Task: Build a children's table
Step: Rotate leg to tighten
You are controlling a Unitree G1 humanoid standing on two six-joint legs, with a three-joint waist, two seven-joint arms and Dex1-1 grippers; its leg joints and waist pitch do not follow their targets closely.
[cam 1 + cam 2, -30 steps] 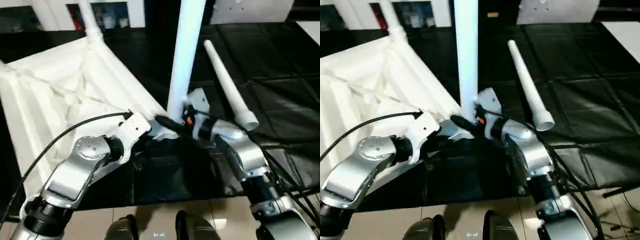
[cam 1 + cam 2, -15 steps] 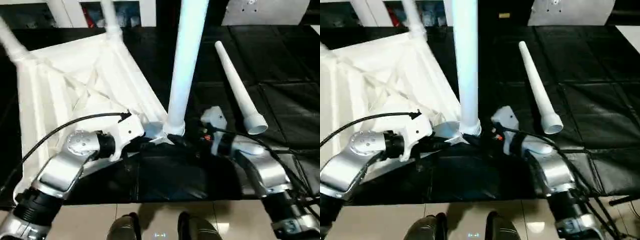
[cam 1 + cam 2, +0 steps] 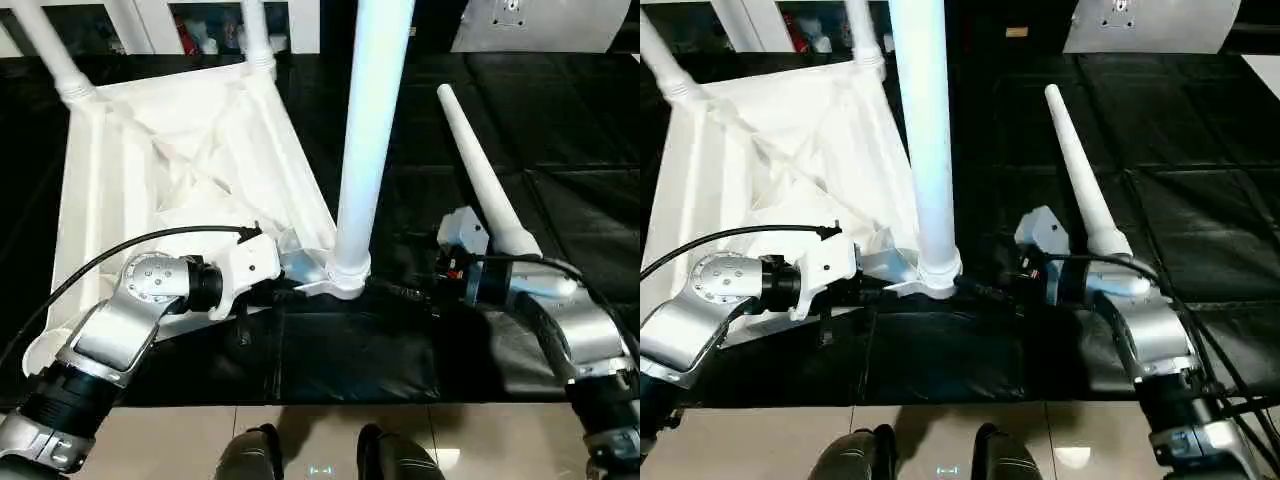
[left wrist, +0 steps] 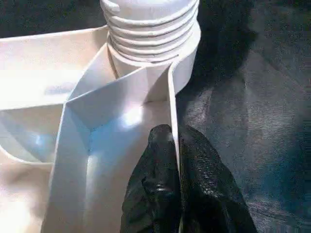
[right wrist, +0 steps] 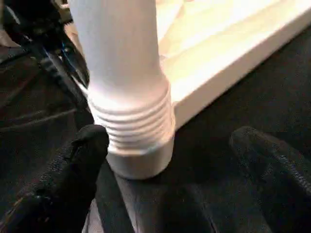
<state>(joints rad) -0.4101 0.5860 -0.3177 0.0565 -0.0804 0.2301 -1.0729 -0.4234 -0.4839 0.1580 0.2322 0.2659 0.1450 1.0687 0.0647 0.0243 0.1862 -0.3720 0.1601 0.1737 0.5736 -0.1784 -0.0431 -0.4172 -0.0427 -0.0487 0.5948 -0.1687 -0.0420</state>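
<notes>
White leg point(image 3: 368, 140) upright in tabletop point(image 3: 160, 170)

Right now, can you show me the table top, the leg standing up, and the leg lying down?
table top point(image 3: 150, 170): left eye view, ribbed underside.
standing leg point(image 3: 368, 150): left eye view, mid shaft.
lying leg point(image 3: 480, 170): left eye view, mid shaft.

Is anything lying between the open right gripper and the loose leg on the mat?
Nothing visible does. The right gripper stands open beside the base of the upright leg; the loose leg lies on bare black mat just beyond that arm's wrist, the path unobstructed.
</notes>
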